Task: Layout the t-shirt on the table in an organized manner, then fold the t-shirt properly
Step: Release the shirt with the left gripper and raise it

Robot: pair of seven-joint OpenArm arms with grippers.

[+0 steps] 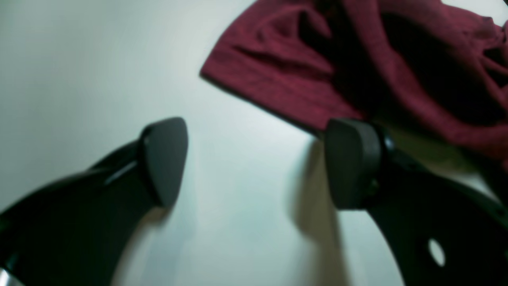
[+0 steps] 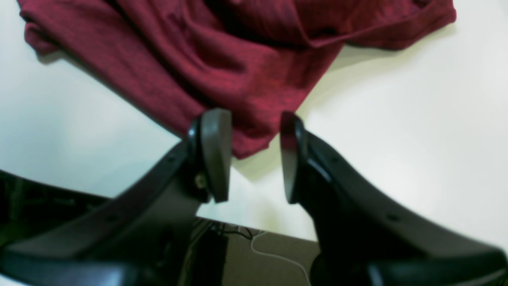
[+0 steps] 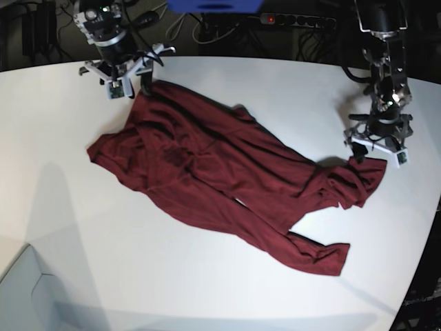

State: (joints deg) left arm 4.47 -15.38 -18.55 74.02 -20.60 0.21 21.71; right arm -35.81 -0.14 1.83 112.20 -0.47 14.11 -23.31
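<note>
The dark maroon t-shirt [image 3: 207, 165] lies crumpled on the white table [image 3: 138, 276], stretched diagonally from far left to near right, sleeves bunched. My right gripper [image 3: 128, 88] stands at the shirt's far-left end. In the right wrist view it [image 2: 254, 157] is open, and a corner of the t-shirt [image 2: 222, 67] reaches between its fingertips, ungripped. My left gripper [image 3: 375, 148] hovers by the bunched sleeve at the right. Seen from the left wrist, it [image 1: 258, 161] is wide open over bare table [image 1: 79, 59], its right finger [image 1: 351, 163] at the hem of the t-shirt [image 1: 278, 71].
Behind the table's far edge lie a power strip [image 3: 296, 21] and tangled cables. The table's curved edge [image 3: 420, 234] runs down the right side. In the right wrist view the table edge is close below the fingers, with a white cable [image 2: 274, 254] on the floor.
</note>
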